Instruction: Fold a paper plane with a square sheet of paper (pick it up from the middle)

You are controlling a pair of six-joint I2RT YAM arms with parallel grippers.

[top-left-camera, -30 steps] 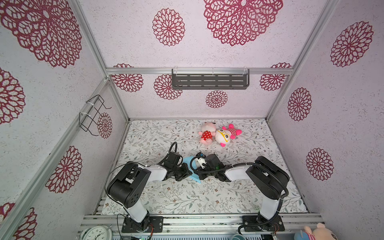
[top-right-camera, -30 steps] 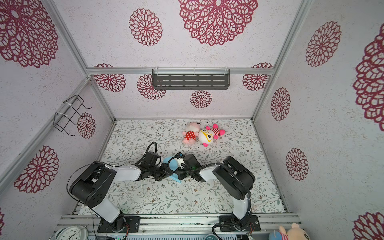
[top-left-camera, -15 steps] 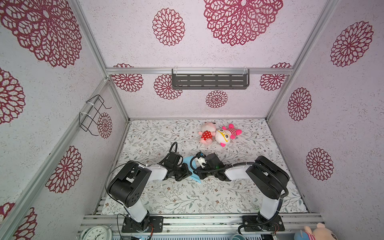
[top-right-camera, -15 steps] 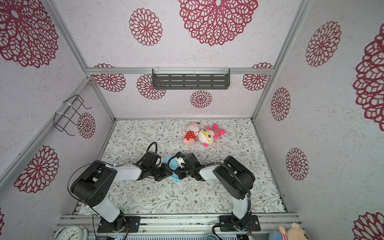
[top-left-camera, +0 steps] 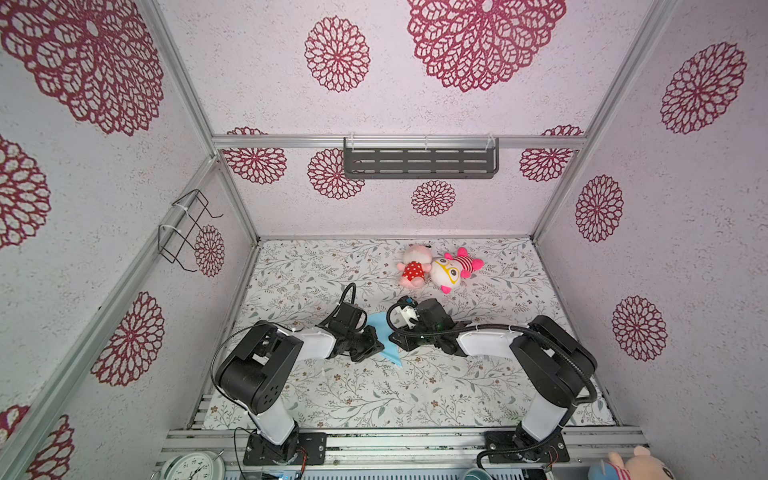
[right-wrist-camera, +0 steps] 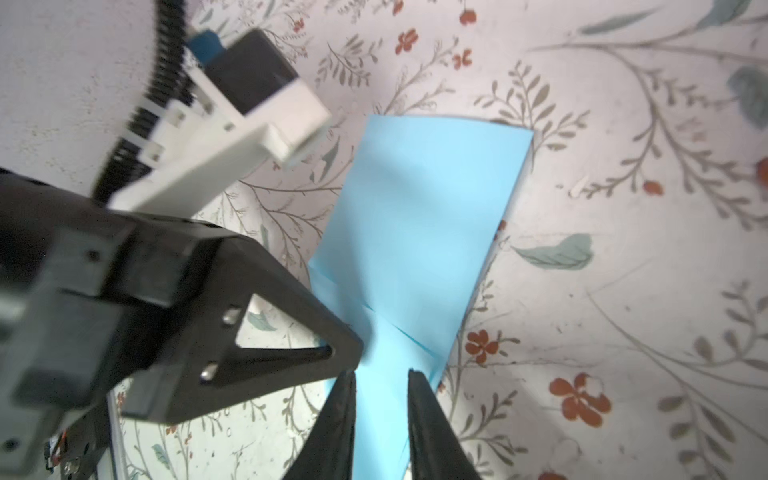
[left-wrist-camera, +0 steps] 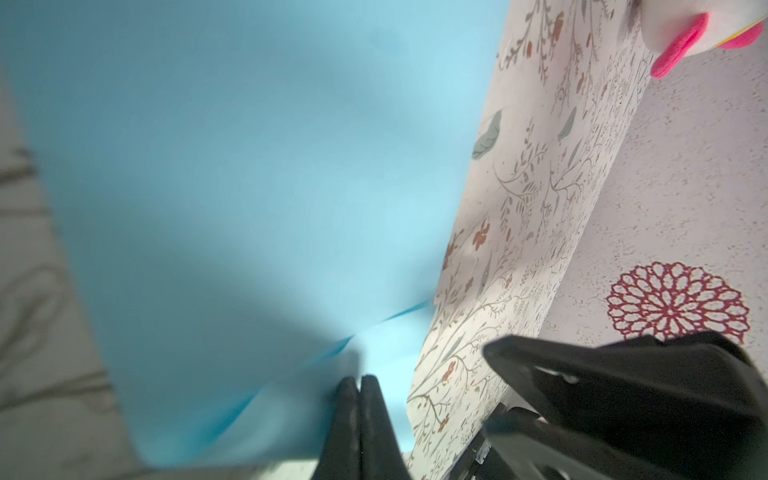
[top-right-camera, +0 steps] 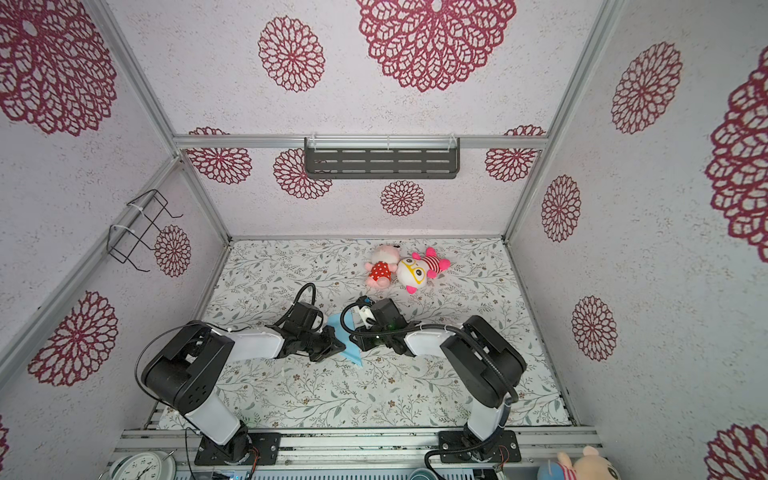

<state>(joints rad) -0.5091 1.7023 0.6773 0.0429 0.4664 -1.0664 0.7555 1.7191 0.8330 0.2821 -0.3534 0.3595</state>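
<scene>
Thin light-blue paper (right-wrist-camera: 419, 216), already folded into a long tapering shape: broad and squarely cut toward the top of the right wrist view, narrowing toward the bottom edge. Matte, smooth, evenly coloured, with crisp straight edges and a few slanted creases crossing near the narrow part. Layered along the right side, a thin pale edge peeking out beneath.

In both top views, the same paper (top-left-camera: 390, 353) (top-right-camera: 352, 353) just below the middle of the frame, on the floral cloth (top-left-camera: 374, 395), wedged between the left gripper (top-left-camera: 372, 343) and the right gripper (top-left-camera: 397, 337). Only a small pointed blue patch visible there. In the left wrist view, a soft blurred blue field (left-wrist-camera: 249, 166) filling most of the frame, with one darker fold line running to the lower centre.

Left gripper (left-wrist-camera: 360, 384): hard black plastic, fingers pressed flat together with no gap, pinching the paper's edge. Seen in the right wrist view (right-wrist-camera: 347, 345) as a hollow triangular finger ending right at the blue edge. Right gripper (right-wrist-camera: 382, 386): two slim black wedge fingers (right-wrist-camera: 428, 415) parted by a narrow gap, blue paper lying between, neither pad clearly touching.

Two pink plush toys (top-left-camera: 415, 270), soft and rounded, above and right of the paper, side by side and touching. Cloth printed with grey-green sprigs and small red flowers.
</scene>
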